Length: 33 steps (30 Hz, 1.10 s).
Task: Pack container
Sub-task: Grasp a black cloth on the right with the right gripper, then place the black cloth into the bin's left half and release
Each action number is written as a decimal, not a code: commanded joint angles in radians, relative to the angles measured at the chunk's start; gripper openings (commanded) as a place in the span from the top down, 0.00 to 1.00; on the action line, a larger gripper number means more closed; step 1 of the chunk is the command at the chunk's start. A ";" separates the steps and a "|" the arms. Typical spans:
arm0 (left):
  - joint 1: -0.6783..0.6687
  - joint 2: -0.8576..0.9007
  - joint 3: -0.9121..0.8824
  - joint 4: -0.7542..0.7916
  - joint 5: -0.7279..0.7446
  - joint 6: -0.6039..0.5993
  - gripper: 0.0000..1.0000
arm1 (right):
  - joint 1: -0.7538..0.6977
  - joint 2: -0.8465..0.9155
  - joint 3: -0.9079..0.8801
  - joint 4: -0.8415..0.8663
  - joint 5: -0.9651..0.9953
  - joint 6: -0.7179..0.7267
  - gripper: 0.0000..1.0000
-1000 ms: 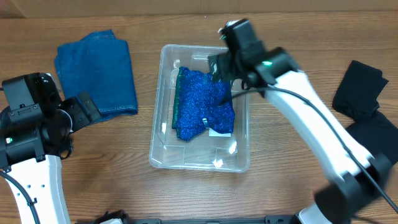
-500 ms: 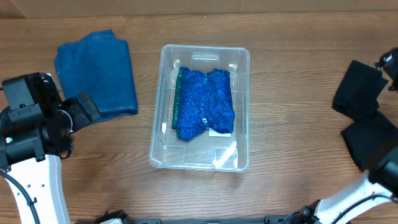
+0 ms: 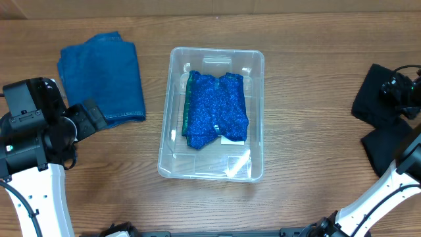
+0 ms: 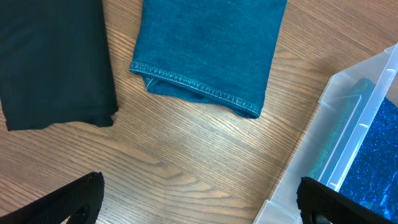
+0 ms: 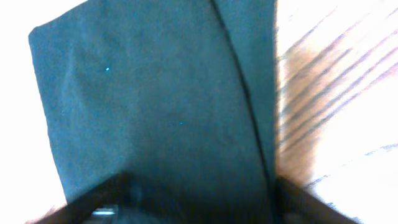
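The clear plastic container (image 3: 258,99) stands mid-table with a sparkly blue folded cloth (image 3: 216,108) lying inside; its corner also shows in the left wrist view (image 4: 348,124). My left gripper (image 3: 89,113) is open and empty, high over bare wood (image 4: 199,205) between the container and a folded denim cloth (image 3: 102,76) (image 4: 208,46). My right gripper (image 3: 400,89) is at the far right, open, with its fingers spread over a black folded cloth (image 3: 375,99) (image 5: 155,112). That view is blurred.
A second black cloth (image 3: 395,148) lies near the right edge, below the first. Another black cloth (image 4: 53,59) lies left of the denim in the left wrist view; my left arm hides it from overhead.
My right arm has left the container, where it was over the blue cloth, and swung to the far right over the black cloth. The blue cloth stays in the container. The left arm has not moved.
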 commanded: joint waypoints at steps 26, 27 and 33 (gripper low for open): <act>0.003 0.001 0.023 -0.017 0.014 0.019 0.00 | 1.006 -0.582 0.261 -0.452 -0.176 -0.051 0.96; 0.003 0.001 0.023 -0.017 0.014 0.019 0.00 | 1.041 -0.567 0.260 -0.438 -0.151 0.061 0.96; 0.003 0.001 0.023 -0.020 0.014 0.019 0.00 | 1.199 -0.460 0.159 -0.279 -0.042 0.595 0.96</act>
